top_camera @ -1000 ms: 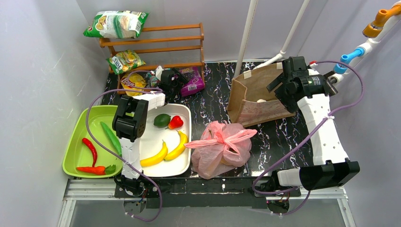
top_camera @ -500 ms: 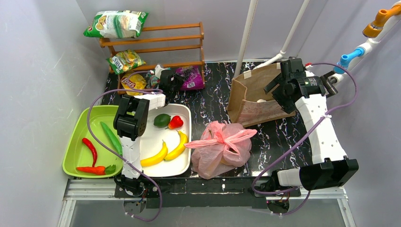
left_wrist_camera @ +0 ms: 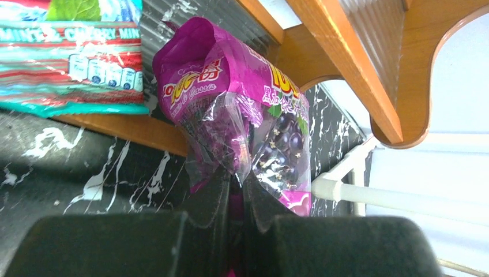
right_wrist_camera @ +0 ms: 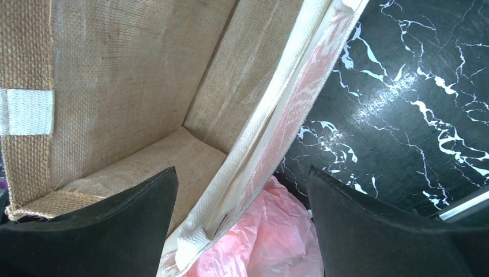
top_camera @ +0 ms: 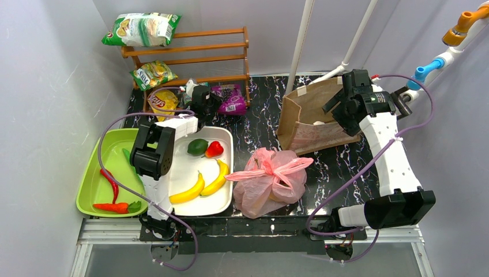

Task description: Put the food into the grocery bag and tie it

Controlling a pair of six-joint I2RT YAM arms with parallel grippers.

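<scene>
The pink grocery bag (top_camera: 270,180) lies near the table's front middle, its handles knotted on top; a part of it (right_wrist_camera: 271,242) also shows in the right wrist view. Two yellow bananas (top_camera: 203,184) rest on the white tray (top_camera: 226,138). At the foot of the wooden shelf, my left gripper (top_camera: 203,99) (left_wrist_camera: 236,176) is shut on the lower edge of a purple snack packet (top_camera: 232,97) (left_wrist_camera: 242,104). My right gripper (top_camera: 349,99) (right_wrist_camera: 242,170) is open above the brown burlap bag (top_camera: 311,121) (right_wrist_camera: 115,86), and the bag's rim runs between its fingers.
A green tray (top_camera: 95,190) at the left holds a red chilli, a carrot and a cucumber. An avocado (top_camera: 197,146) and a red pepper (top_camera: 214,149) share the white tray. The wooden shelf (top_camera: 196,49) at the back carries chip bags. White poles (top_camera: 301,40) rise behind the burlap bag.
My left gripper has shut on the purple packet, and that arm's elbow has swung left. The right gripper shifted slightly over the burlap bag and stays open.
</scene>
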